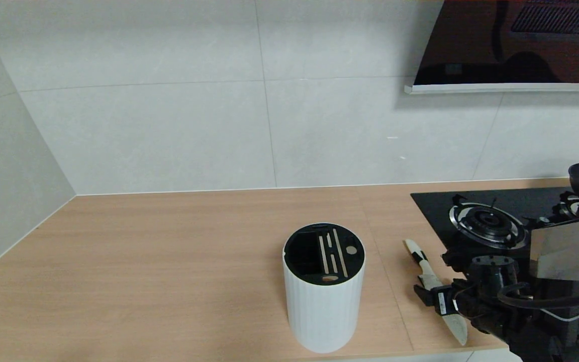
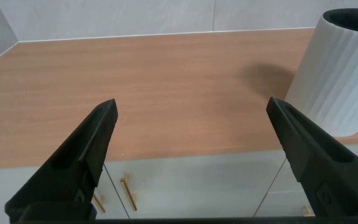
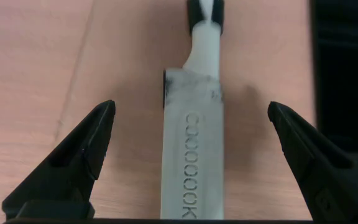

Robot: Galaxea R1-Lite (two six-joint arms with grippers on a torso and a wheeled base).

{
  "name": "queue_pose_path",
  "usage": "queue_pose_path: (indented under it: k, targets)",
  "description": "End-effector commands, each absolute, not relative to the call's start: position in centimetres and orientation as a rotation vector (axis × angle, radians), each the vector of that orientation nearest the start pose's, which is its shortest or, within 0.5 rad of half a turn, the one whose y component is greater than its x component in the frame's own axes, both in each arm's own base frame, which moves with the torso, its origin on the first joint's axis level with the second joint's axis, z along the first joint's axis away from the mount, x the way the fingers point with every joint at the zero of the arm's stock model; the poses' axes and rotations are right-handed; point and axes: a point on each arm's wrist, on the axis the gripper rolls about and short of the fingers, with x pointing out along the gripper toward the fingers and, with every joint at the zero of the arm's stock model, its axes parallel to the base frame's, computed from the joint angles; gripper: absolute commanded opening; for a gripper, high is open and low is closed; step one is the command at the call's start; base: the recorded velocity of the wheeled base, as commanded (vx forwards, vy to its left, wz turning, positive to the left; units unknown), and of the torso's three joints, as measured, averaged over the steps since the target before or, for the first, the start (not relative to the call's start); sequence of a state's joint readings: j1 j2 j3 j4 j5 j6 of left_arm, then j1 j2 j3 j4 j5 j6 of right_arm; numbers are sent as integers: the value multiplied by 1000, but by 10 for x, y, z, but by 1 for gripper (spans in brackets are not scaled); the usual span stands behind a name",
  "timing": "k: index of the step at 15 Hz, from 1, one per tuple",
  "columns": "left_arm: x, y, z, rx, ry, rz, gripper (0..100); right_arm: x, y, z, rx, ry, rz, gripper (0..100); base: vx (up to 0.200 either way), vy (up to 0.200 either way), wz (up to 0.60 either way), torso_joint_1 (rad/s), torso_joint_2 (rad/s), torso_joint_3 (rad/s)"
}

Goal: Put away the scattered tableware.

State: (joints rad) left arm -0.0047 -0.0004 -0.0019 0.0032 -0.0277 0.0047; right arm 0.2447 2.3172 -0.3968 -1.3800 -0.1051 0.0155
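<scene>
- White knife [image 3: 194, 143] lies flat on the desk [image 1: 169, 251], directly under the right pincer [image 3: 190, 107], spread wide astride it.
- Pickup step, I'd say: lower, close, then carry to the slotted holder [image 1: 323, 286] off its left.
- Near that holder, the left pincer [image 2: 191, 106] gapes wide, empty.

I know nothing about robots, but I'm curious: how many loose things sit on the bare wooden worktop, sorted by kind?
White ribbed cylindrical holder with a black slotted top: 1
White-bladed knife with a black-and-white handle: 1
Total: 2
</scene>
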Motion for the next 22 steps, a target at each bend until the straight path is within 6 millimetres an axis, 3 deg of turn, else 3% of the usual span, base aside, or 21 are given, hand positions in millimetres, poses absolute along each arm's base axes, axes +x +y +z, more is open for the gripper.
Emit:
queue_pose_path:
  k: [1, 14, 15, 22]
  targets:
    - [-23, -1, 76, 5, 1, -32, 100, 296, 72, -27, -80, 541, 133, 100, 0, 0, 0, 0, 0, 0]
    - [-23, -1, 76, 5, 1, -32, 100, 306, 74, -36, -90, 537, 102, 100, 0, 0, 0, 0, 0, 0]
    - [-23, -1, 76, 5, 1, -32, 100, 307, 74, -36, -89, 534, 102, 0, 0, 0, 0, 0, 0, 0]
    - [-23, 0, 76, 5, 1, -31, 100, 305, 78, -39, -100, 540, 99, 0, 0, 0, 0, 0, 0, 0]
